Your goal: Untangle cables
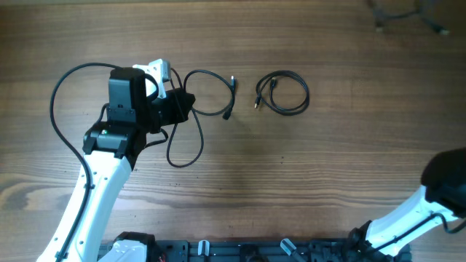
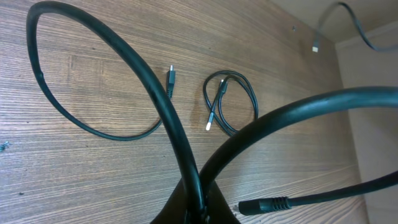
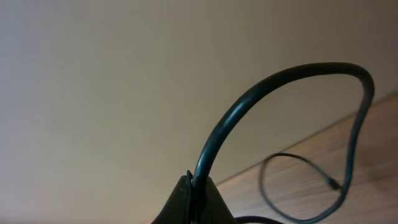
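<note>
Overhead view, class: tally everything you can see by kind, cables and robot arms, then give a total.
Coiled cable: 1
Loose cable: 1
Cable at the top right edge: 1
Robot arms (left, right): 2
Total: 5

- The worktop (image 1: 328, 175) was wood, with fine straight grain and a dull, matt finish.
- The coiled cable (image 2: 255, 102) had a thin black sheath that looked like smooth rubbery plastic, with a faint sheen.
- The loose cable (image 2: 118, 138) had the same smooth black sheath.
- The plug tip (image 2: 209, 124) on the coiled cable was pale and looked like bare metal.
- The thick arm wire (image 2: 149, 84) was black, smooth and slightly glossy.
- The left arm shell (image 1: 91, 200) was white, smooth, glossy plastic.
- The wrist housing (image 1: 127, 91) was black plastic, closer to matt.
- The wall (image 3: 112, 74) was plain, beige and matt.
</note>
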`<state>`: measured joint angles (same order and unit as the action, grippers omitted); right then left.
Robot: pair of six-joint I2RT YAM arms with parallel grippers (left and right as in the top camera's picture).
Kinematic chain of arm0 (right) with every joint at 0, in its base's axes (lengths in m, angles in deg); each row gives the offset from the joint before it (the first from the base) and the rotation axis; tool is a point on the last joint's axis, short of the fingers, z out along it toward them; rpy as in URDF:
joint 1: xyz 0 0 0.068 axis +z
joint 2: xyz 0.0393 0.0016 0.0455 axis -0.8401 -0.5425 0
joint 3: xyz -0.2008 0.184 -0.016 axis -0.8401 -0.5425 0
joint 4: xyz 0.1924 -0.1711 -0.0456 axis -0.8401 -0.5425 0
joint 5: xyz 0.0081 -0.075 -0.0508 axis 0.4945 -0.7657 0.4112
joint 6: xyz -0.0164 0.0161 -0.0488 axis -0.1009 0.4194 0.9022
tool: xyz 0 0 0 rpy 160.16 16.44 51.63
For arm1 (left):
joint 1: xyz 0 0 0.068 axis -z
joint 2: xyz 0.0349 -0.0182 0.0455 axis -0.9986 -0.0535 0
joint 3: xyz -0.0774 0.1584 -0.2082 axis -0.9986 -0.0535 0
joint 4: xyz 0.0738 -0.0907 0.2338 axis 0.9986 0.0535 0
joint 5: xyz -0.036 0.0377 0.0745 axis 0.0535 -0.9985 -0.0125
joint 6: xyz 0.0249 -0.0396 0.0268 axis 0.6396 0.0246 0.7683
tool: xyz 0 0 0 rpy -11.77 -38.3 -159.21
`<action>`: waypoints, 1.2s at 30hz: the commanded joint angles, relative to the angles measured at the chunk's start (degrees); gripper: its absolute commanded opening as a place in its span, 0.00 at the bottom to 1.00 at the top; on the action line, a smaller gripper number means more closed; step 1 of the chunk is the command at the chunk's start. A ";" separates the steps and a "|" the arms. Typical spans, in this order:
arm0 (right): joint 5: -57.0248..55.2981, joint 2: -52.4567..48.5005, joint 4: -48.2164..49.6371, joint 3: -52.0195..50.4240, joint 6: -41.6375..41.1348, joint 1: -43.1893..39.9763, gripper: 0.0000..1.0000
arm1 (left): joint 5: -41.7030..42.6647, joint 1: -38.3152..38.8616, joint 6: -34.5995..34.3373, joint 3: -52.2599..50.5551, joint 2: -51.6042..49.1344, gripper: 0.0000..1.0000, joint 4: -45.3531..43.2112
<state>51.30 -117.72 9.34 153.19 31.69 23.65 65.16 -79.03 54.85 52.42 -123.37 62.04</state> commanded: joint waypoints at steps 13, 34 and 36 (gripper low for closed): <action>-29.35 -6.71 -2.95 1.57 18.23 -5.90 0.04 | -0.79 0.26 -0.15 0.07 -0.09 0.04 -0.55; -36.04 -17.49 -2.12 1.51 16.65 -4.81 0.04 | -0.79 0.26 -0.15 0.07 -0.09 0.04 -0.55; -36.00 -17.79 -2.21 1.44 16.65 -4.66 0.05 | -0.79 0.26 -0.15 0.07 -0.09 0.04 -0.55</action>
<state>16.24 -134.30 7.02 153.67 48.65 18.34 64.72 -79.01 54.85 52.42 -123.37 61.85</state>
